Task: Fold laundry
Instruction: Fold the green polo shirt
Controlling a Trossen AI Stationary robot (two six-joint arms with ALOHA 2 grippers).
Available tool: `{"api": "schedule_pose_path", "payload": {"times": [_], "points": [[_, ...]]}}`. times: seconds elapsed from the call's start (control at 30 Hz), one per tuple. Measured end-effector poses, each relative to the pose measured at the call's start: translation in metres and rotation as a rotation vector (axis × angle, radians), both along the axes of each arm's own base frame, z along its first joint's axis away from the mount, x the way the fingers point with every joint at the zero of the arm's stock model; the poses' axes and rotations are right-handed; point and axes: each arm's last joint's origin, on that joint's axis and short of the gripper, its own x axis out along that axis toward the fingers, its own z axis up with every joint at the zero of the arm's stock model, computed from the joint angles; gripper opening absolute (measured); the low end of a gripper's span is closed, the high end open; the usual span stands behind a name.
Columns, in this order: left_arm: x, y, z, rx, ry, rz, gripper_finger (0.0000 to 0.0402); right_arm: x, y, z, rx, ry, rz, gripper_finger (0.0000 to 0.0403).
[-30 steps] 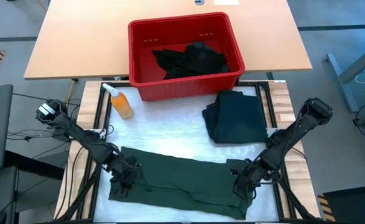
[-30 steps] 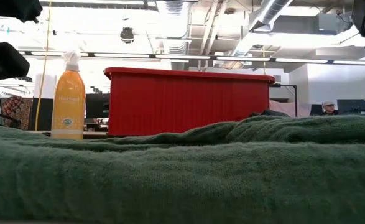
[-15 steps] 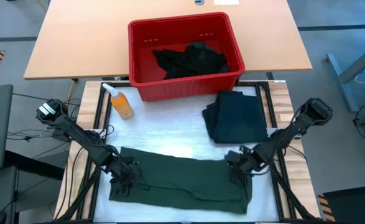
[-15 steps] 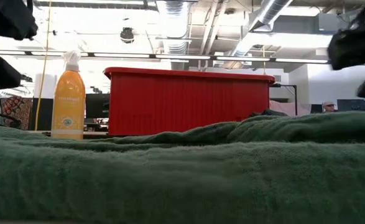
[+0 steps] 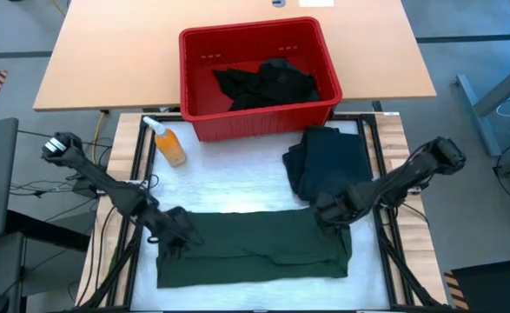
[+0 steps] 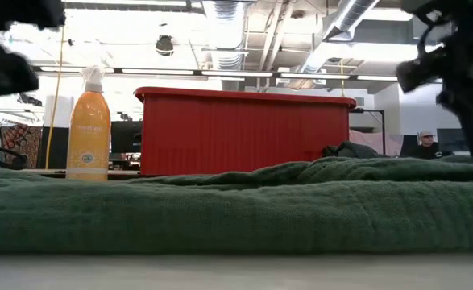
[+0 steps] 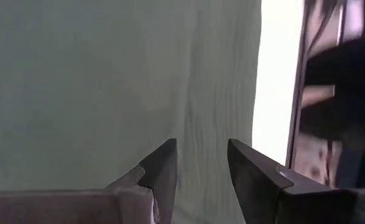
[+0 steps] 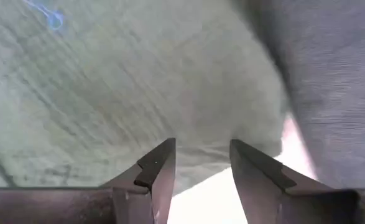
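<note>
Lying flat across the near table: soft dark green cloth shirt (image 5: 250,248), likely limp and light, best pinched at edge corners. Hovering at its ends: left gripper (image 5: 175,233), right gripper (image 5: 330,213), fingers parted, empty.

1. The white-covered tabletop (image 5: 237,183) fills the lower centre of the high view.
2. A dark green shirt (image 5: 253,249) lies spread flat along its lower edge.
3. A folded dark garment (image 5: 331,163) rests at centre right.
4. An orange spray bottle (image 5: 168,143) stands at upper left, just beside the red bin (image 5: 204,122), which straddles the top edge.
</note>
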Motion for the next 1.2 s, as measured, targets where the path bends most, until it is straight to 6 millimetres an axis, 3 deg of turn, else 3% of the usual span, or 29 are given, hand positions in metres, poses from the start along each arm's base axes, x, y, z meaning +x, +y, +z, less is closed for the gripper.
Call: {"api": "schedule_pose_path", "payload": {"times": [0.17,0.27,0.37,0.57,0.77,1.0,1.2], "points": [[-0.003,0.007,0.018,0.039,-0.172,0.032,0.0130,0.012,0.014,0.033,0.050,-0.100,0.005,0.0179],[-0.003,0.007,0.018,0.076,-0.203,-0.003,0.0130,0.016,0.035,0.050,0.116,-0.200,0.044,0.0179],[0.000,0.006,0.014,0.123,-0.207,-0.041,0.0130,0.010,0.059,0.054,0.223,-0.231,0.068,0.0179],[0.010,0.001,0.000,0.222,-0.193,-0.120,0.0130,-0.013,0.099,0.047,0.345,-0.137,-0.089,0.0179],[0.022,0.004,-0.013,0.268,-0.176,-0.197,0.0130,-0.020,0.129,0.030,0.365,-0.097,-0.186,0.0179],[0.033,0.014,-0.017,0.235,-0.169,-0.249,0.0130,-0.020,0.144,0.000,0.269,-0.026,-0.212,0.0179],[0.034,0.017,-0.017,0.197,-0.155,-0.256,0.0130,-0.016,0.148,-0.010,0.257,-0.019,-0.228,0.0179]]}}
